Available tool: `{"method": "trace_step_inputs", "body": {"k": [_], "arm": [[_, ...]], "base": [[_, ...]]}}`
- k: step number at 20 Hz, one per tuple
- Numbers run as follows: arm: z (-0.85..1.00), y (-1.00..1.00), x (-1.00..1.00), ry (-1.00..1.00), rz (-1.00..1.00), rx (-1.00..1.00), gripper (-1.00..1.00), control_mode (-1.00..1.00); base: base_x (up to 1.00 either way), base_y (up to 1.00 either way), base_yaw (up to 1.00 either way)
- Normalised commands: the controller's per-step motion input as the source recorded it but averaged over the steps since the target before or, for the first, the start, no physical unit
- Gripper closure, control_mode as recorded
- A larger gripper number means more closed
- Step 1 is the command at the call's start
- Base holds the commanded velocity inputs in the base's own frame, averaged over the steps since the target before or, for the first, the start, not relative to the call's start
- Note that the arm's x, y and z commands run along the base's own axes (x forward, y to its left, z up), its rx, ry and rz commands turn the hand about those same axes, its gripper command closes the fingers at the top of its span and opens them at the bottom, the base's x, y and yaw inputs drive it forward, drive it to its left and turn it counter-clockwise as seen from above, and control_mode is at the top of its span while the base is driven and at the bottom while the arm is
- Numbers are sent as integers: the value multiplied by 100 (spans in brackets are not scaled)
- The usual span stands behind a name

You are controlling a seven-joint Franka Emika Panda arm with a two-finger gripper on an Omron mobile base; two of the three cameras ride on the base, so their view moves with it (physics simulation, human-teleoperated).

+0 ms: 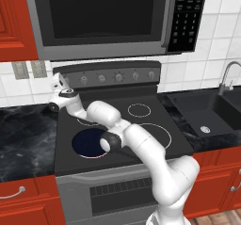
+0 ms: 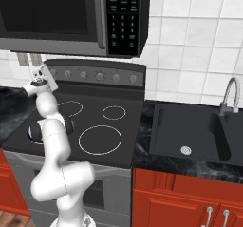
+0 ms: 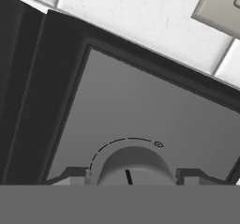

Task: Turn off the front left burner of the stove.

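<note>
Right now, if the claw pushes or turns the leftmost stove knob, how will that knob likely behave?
The knob is a smooth round cylinder, so it may slip between the fingers. It sits on the back panel with an arc mark around it, so it probably rotates in place and does not lift off. It looks rigid.

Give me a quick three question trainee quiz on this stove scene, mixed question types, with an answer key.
1. True or false: the gripper is at the left end of the stove's back panel.
2. Multiple choice: what lies right of the stove? A) sink B) toaster C) fridge
3. Fill in: in the hand view, a round ____ sits between the fingertips.

Key: 1 true. 2 A. 3 knob.
</note>
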Motion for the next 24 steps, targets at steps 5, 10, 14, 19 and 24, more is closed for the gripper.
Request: {"method": "trace_step_inputs", "body": {"k": [5, 10, 14, 19, 24], "arm": [[6, 0, 7, -7, -22, 37, 100, -100], [4, 0, 2, -8, -22, 36, 100, -100], [1, 0, 1, -8, -25, 38, 100, -100], [0, 2, 0, -12, -24, 37, 100, -100], [0, 3, 0, -13, -23, 37, 100, -100]], "base": [[0, 0, 0], [0, 0, 0], [0, 0, 0], [0, 0, 0], [0, 0, 0]]}}
